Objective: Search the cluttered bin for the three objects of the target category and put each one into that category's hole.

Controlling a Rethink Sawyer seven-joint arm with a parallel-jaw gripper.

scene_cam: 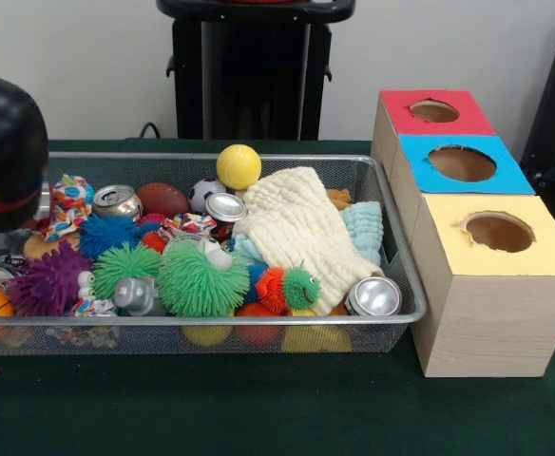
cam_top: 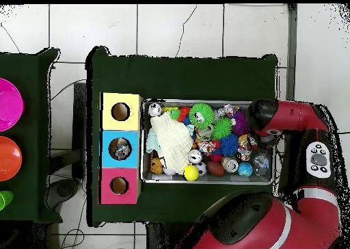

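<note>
Cluttered bin (scene_cam: 406, 313) under arm (cam_top: 287, 116), gripper hidden, its state cannot be told

Beside the silver mesh bin (scene_cam: 406, 285), the box (scene_cam: 477, 228) is showing red, blue and yellow tops; inside the bin, a cream cloth (scene_cam: 296, 228) is lying by a yellow ball (scene_cam: 239, 166).

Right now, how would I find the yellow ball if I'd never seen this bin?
Start at the wire bin next to the three boxes with holes. Go to its back rim, about the middle, beside the cream cloth. The yellow ball sits there on top of the pile: smooth and plain, unlike the spiky toys and the soccer-patterned ball beside it.
</note>
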